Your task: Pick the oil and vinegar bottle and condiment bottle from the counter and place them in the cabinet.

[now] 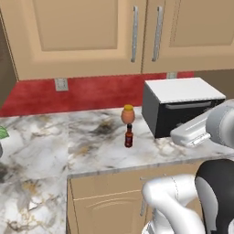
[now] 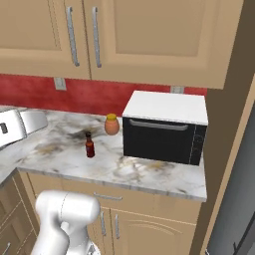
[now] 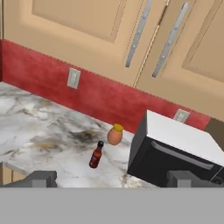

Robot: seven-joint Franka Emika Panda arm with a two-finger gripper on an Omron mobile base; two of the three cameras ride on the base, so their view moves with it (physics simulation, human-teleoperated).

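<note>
The condiment bottle (image 1: 129, 136) stands upright on the counter (image 1: 91, 151), a slim dark red-brown bottle with a black cap. Just behind it, a little farther toward the wall and apart from it, sits a squat orange jar (image 1: 128, 114) with a yellow lid. What either one holds cannot be told. To the right of both stands a black microwave (image 1: 178, 109) with a white top and a grey handle across its door, well apart from the bottle and nearer the jar. At the far left edge of the left base view a bit of something green (image 1: 2, 133) shows over the counter; what it is cannot be told.

The counter is white-grey marble with brown and dark veins, and it turns a corner toward the near left. Under it are tan drawers and doors. Behind it runs a red backsplash (image 1: 91, 91) with a pale wall socket (image 1: 61, 84), and a second one shows behind the microwave. Above hang flat-panelled tan wall cupboards (image 1: 82, 32) with long metal handles.

The claw (image 3: 112, 179) hangs in the air on the near side of the counter, looking down at the bottle and the jar. Its two dark fingertips (image 3: 41, 178) stand wide apart, open, with nothing between them.
</note>
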